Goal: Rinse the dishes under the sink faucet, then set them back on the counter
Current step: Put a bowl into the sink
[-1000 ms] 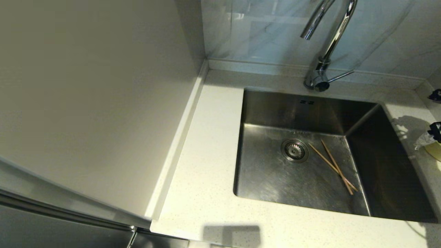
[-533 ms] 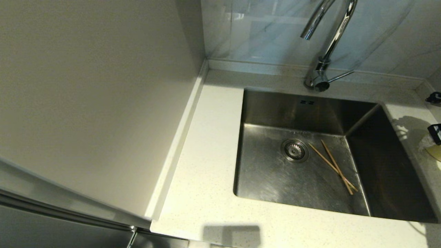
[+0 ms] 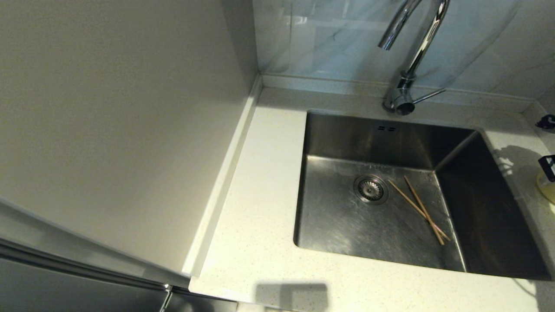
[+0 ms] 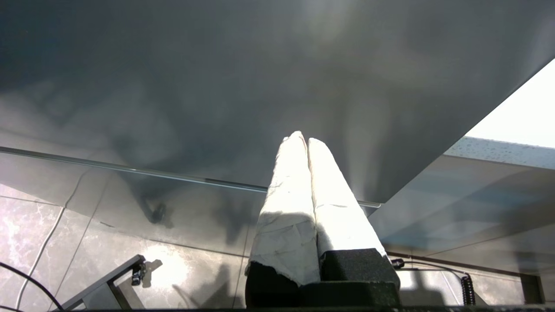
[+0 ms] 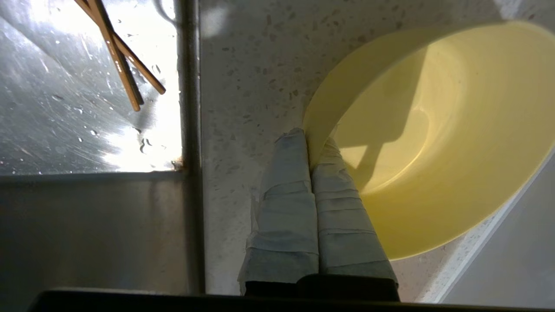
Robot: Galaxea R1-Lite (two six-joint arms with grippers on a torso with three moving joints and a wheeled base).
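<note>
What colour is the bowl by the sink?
Pale yellow; the bowl shows best in the right wrist view.

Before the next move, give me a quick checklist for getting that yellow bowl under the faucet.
1. Grip: right gripper shut on the yellow bowl rim, one finger inside, one outside: ok.
2. Bowl empty: ok.
3. Room in the sink: chopsticks lie beside the drain, space left: ok.
4. Water from the faucet: no stream visible: not ok.
5. Idle left gripper shut, empty, out of the way: ok.
6. Bowl clear of the counter: cannot tell.
</note>
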